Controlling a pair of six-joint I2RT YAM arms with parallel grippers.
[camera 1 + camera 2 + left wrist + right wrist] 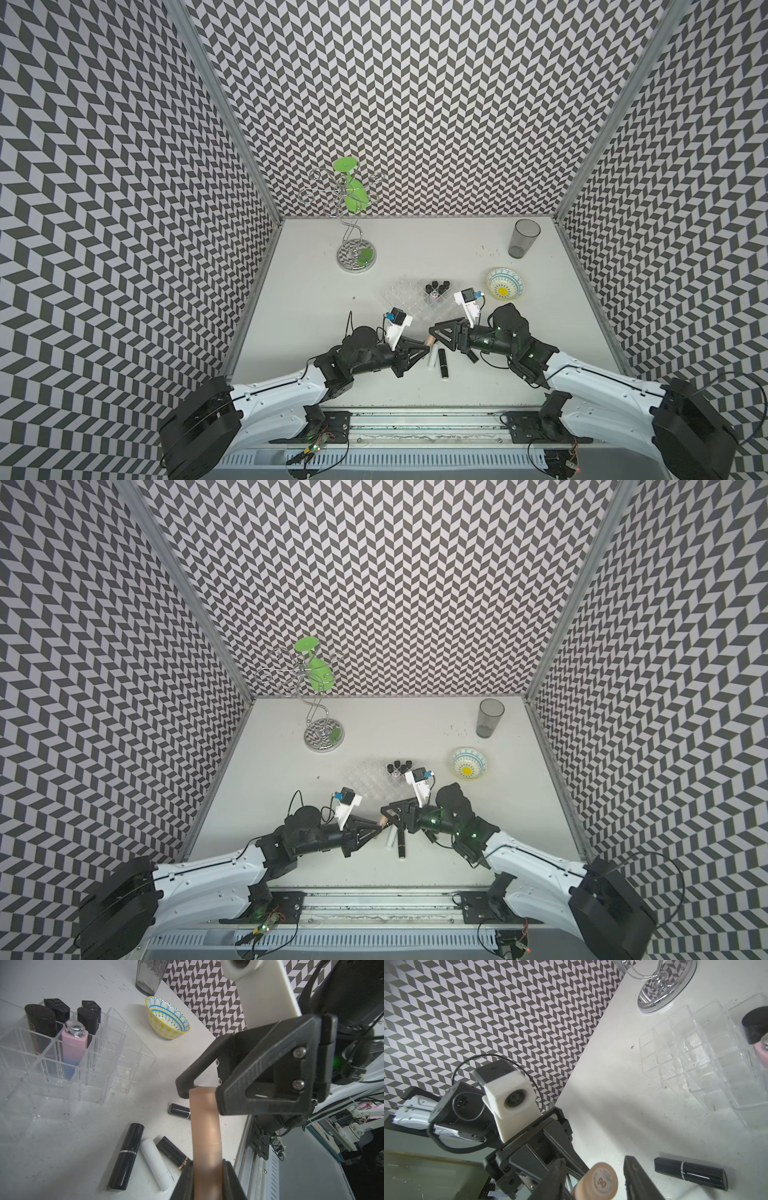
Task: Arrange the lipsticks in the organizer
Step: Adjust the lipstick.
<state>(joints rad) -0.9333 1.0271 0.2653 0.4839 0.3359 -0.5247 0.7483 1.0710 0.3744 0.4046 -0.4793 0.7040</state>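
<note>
My left gripper (207, 1169) is shut on a tan lipstick (204, 1126) and holds it level above the table's front middle (430, 341). The right gripper (594, 1159) stands open, one finger on each side of the tube's free end (604, 1181), with small gaps. The clear organizer (405, 293) sits just behind. It holds several black lipsticks (41, 1022) and a pink-to-blue one (73, 1049). A white tube (156, 1163) and black tubes (125, 1157) (172, 1153) (179, 1110) lie loose on the table in front.
A blue-and-yellow bowl (505, 283) stands right of the organizer, and a grey tumbler (523, 239) behind it. A wire stand with green leaves (356, 257) is at the back left. The table's front edge and rail (255, 1157) run close under the grippers.
</note>
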